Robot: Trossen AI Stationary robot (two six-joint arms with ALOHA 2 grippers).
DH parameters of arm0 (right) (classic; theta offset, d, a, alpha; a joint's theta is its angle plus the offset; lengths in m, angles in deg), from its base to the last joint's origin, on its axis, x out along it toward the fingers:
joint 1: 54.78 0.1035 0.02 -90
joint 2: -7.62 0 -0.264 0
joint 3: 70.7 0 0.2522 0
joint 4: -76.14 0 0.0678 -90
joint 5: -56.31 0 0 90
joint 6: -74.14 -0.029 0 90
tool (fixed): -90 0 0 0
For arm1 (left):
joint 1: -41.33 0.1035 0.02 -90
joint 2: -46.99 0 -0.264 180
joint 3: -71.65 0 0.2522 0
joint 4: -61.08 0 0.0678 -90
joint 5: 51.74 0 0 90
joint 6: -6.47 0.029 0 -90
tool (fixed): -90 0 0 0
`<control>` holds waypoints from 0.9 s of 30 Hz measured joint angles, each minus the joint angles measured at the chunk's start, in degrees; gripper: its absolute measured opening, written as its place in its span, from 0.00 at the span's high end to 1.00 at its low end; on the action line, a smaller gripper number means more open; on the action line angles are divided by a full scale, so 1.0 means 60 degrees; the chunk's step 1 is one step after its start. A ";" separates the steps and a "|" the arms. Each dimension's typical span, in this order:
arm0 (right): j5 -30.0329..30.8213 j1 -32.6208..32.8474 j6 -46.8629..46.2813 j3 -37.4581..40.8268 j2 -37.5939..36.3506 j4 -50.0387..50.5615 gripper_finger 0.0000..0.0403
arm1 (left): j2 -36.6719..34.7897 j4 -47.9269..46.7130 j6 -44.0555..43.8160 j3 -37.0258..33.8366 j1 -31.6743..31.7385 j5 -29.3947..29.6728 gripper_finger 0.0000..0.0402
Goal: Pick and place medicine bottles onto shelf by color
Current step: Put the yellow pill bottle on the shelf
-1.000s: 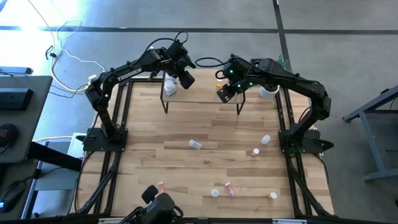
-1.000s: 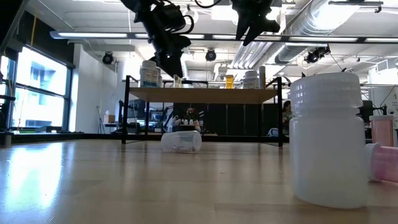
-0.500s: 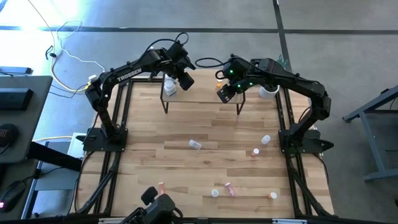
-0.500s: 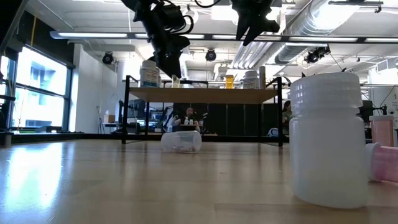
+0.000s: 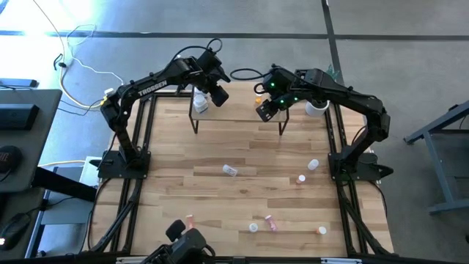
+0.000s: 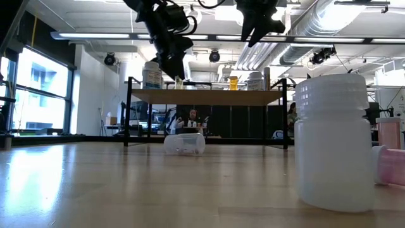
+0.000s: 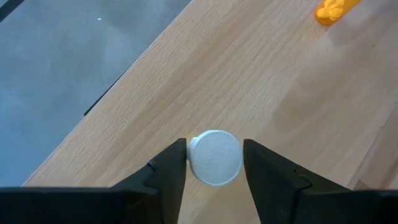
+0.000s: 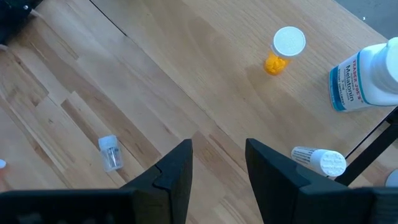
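Note:
The light-wood shelf [image 5: 238, 114] stands at the table's far side. My left gripper [image 5: 218, 94] is above its left part, part open around a small white-capped bottle [image 7: 214, 157] that stands on the shelf top. Larger white bottles [image 5: 199, 103] stand beside it, and an orange bottle [image 5: 258, 97] stands further right. My right gripper [image 5: 262, 111] is open and empty above the shelf's right part. In the right wrist view [image 8: 219, 168] it looks down on the orange bottle [image 8: 283, 50] and a labelled white bottle [image 8: 367, 78]. My left gripper has the small bottle's white cap [image 7: 194, 149] between its two fingers, one on each side. The fingers come from above, pointing down. The bottle stands upright with its base on the shelf top.
Several small bottles lie loose on the table: a clear one [image 5: 229, 170] in the middle, white and pink ones [image 5: 314, 165] [image 5: 300, 178] at the right, and others near the front edge [image 5: 253, 227] [image 5: 321, 230]. A white pot [image 5: 316, 108] stands right of the shelf. A white bottle [image 8: 320, 160] lies on its side.

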 joint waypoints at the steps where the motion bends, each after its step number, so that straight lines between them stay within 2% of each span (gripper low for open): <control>1: -0.0002 0.0000 -0.0001 0.0000 0.0000 0.0000 0.65 | 0.0000 0.0000 0.0000 0.0000 -0.0004 0.0006 0.61; 9: -0.0006 0.0000 -0.0001 0.0000 0.0000 0.0000 0.65 | 0.0000 0.0093 -0.0018 0.0000 -0.0004 0.0073 0.54; 27: -0.0053 0.0000 -0.0001 0.0000 0.0000 0.0000 0.65 | 0.0000 0.0442 -0.0022 0.0000 -0.0004 0.0080 0.55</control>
